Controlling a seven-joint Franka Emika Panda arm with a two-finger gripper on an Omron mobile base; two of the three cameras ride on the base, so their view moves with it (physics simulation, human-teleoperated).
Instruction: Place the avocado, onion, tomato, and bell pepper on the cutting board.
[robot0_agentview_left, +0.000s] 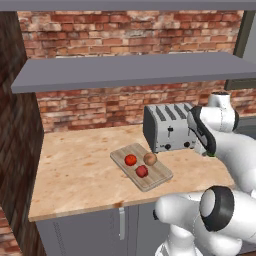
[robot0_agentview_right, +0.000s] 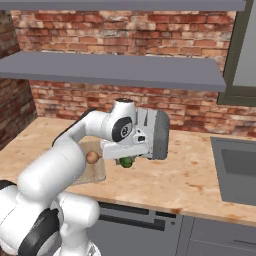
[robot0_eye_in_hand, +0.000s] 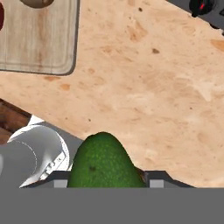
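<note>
From the hand view I see the jaws clamped on the avocado (robot0_eye_in_hand: 103, 161), which sits at 6 o'clock in that view, lifted clear above the bench (robot0_eye_in_hand: 153, 87); in the right base view the gripper (robot0_agentview_right: 127, 161) holds it just beside the toaster (robot0_agentview_right: 157, 134). In the left base view I log 3 items on the cutting board (robot0_agentview_left: 157, 177): the tomato (robot0_agentview_left: 130, 160) at 10 o'clock, the onion (robot0_agentview_left: 150, 158) at 1 o'clock, the bell pepper (robot0_agentview_left: 142, 171) near the middle. The toaster stands just past the board's 1 o'clock corner.
</note>
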